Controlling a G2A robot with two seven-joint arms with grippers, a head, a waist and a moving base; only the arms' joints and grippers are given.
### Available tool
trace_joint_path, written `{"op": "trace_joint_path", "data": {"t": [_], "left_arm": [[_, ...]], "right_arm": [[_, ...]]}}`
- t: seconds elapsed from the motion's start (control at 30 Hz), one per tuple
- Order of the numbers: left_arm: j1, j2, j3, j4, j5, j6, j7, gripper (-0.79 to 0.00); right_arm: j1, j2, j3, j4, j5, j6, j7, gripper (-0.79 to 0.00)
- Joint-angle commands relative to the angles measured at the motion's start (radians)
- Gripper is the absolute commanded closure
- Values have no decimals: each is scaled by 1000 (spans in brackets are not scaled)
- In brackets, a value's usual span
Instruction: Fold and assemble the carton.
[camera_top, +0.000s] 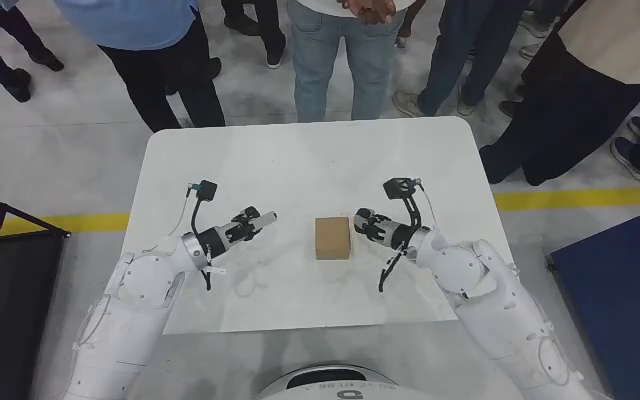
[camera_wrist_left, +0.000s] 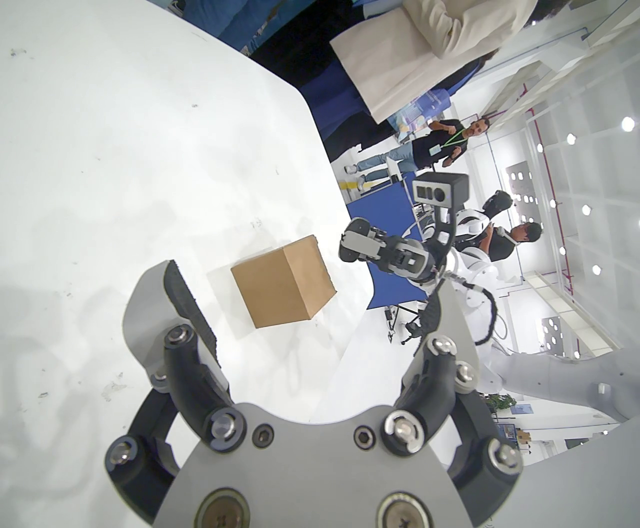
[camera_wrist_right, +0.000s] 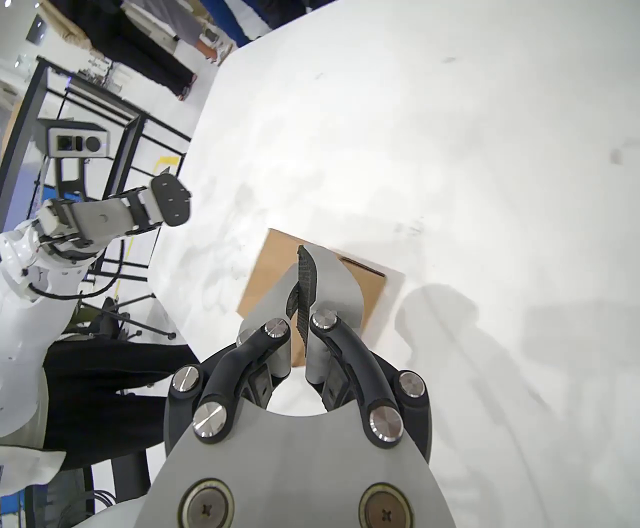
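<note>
I see the carton (camera_top: 332, 238) sitting on the white desk (camera_top: 300, 160) near its middle, between my two arms. It is a plain brown box, folded into a cube and resting flat on its base. In the right wrist view a flap edge shows as a thin dark line along its top.

The left gripper (camera_top: 264, 216) hangs over the desk on the carton's left, with bare desk between them. Its fingers are spread wide and hold nothing, and in the left wrist view the carton shows in the gap between them, farther off.

The right gripper (camera_top: 359, 222) is just beside the carton's right side. Its fingers (camera_wrist_right: 320, 280) are pressed together with the ribbed pads meeting and nothing between them. From the left wrist view I see a small gap between that gripper and the carton, so it does not appear to touch the box.
</note>
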Motion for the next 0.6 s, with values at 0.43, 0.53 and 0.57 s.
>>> {"op": "trace_joint_path", "data": {"t": [0.43, 0.53, 0.57], "left_arm": [[0, 0, 0, 0, 0, 0, 0, -785], [0, 0, 0, 0, 0, 0, 0, -785], [0, 0, 0, 0, 0, 0, 0, -785]], "right_arm": [[37, -18, -104, 29, 3, 36, 2, 0], [6, -14, -52, 6, 28, 43, -66, 0], [-9, -12, -29, -4, 40, 39, -97, 0]]}}
